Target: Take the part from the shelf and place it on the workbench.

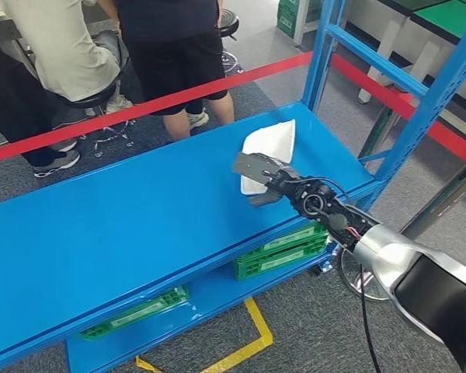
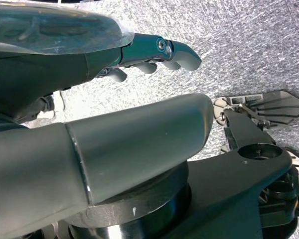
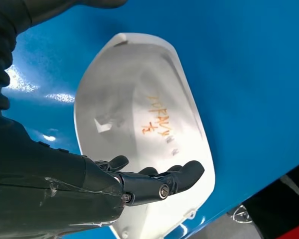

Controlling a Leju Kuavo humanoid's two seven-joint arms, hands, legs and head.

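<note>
White part [image 1: 269, 149] lying flat on blue shelf [image 1: 131, 225], far right end. Right hand [image 1: 265, 180] spread over its near edge, fingers [image 3: 167, 181] apart, gripping nothing. Left hand [image 2: 155, 55] hanging above grey floor [image 2: 253, 45], fingers loosely extended, empty.

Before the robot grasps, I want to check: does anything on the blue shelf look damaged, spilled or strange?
Nothing stands out. The white part lies on the blue shelf near its right end, with orange handwriting on its surface; the right hand reaches over it.
</note>
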